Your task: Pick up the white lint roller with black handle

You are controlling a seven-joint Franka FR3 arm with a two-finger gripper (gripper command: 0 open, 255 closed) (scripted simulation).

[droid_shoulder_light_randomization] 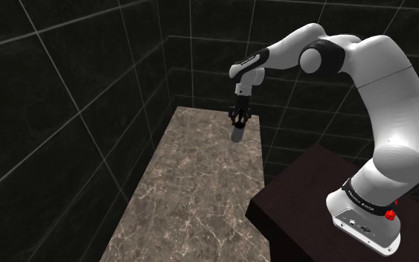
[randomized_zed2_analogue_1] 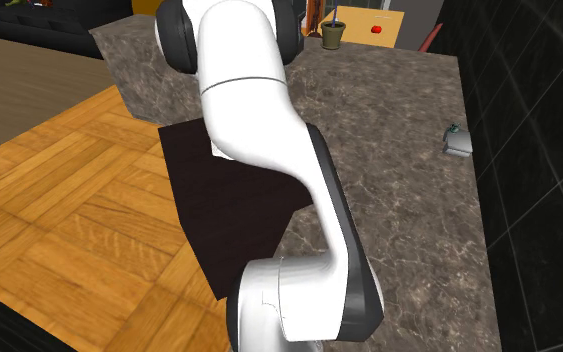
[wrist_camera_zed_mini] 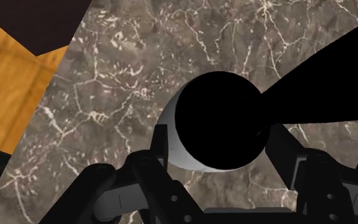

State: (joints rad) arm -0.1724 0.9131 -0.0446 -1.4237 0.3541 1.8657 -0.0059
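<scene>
The lint roller (wrist_camera_zed_mini: 217,118) shows end-on in the wrist view: a round black end with a pale grey-white body behind it. My gripper (wrist_camera_zed_mini: 219,147) is shut on it, one black finger (wrist_camera_zed_mini: 161,141) pressed against each side. A black wedge runs from the roller across the marble; I cannot tell whether it is shadow or handle. In the shoulder view the gripper (droid_shoulder_light_randomization: 239,116) points down at the far end of the marble counter (droid_shoulder_light_randomization: 193,193), close to the counter's right edge. The roller (droid_shoulder_light_randomization: 237,135) hangs as a small grey stub under the fingers.
Dark tiled walls (droid_shoulder_light_randomization: 74,97) close in the counter's far end and the shoulder view's left side. The dark stand (droid_shoulder_light_randomization: 304,193) adjoins the counter. In the second exterior view a small grey object (randomized_zed2_analogue_1: 457,142) lies by the wall and a pot (randomized_zed2_analogue_1: 333,33) stands far off. Wood floor (randomized_zed2_analogue_1: 59,200) lies beside the stand.
</scene>
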